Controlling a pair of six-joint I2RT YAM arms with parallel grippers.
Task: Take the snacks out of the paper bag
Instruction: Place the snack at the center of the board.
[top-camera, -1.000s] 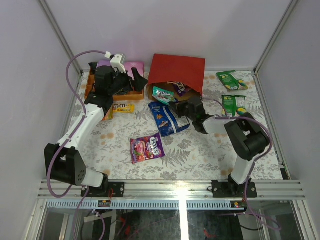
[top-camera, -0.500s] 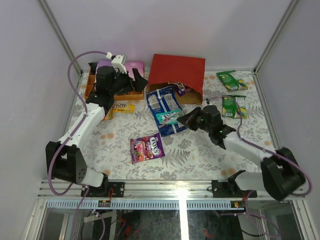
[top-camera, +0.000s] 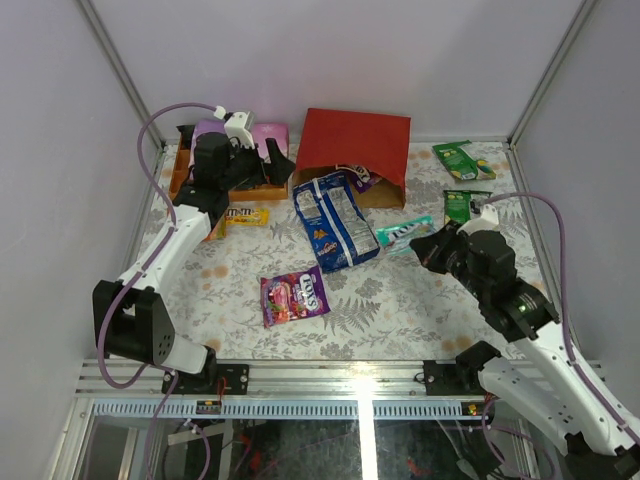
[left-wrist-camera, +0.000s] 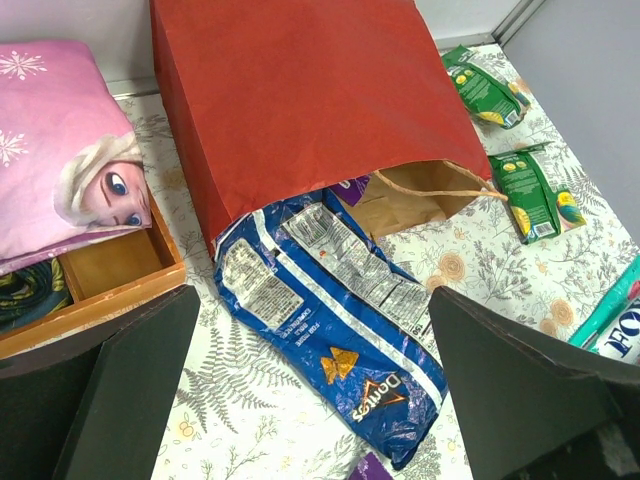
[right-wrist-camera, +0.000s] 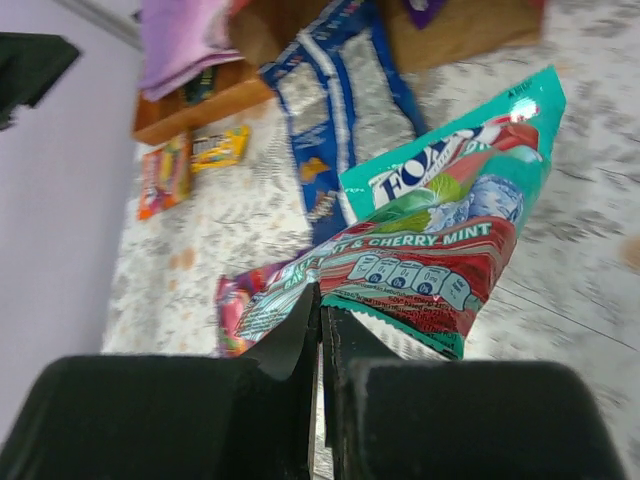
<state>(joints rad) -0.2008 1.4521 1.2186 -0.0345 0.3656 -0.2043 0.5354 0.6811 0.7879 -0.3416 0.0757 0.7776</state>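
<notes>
The red paper bag (top-camera: 355, 140) (left-wrist-camera: 300, 90) lies on its side at the back, mouth toward me, with a purple packet (top-camera: 360, 178) (left-wrist-camera: 350, 188) showing inside. A long blue chip bag (top-camera: 335, 220) (left-wrist-camera: 330, 320) lies in front of the mouth. My right gripper (top-camera: 428, 243) (right-wrist-camera: 322, 310) is shut on the edge of a teal mint packet (top-camera: 404, 233) (right-wrist-camera: 440, 240), held above the table right of the chip bag. My left gripper (top-camera: 278, 160) (left-wrist-camera: 310, 400) hangs open, left of the bag's mouth, holding nothing.
A wooden box (top-camera: 185, 175) (left-wrist-camera: 110, 265) with pink-purple cloth (left-wrist-camera: 60, 140) stands at back left. A yellow pack (top-camera: 245, 215) lies beside it. A magenta candy bag (top-camera: 294, 295) lies mid-table. Two green packets (top-camera: 463, 160) (top-camera: 467, 208) lie at back right.
My right arm has drawn back from the bag's mouth to the right, carrying the teal packet out. The blue chip bag shifted up toward the bag. The left arm barely moved.
</notes>
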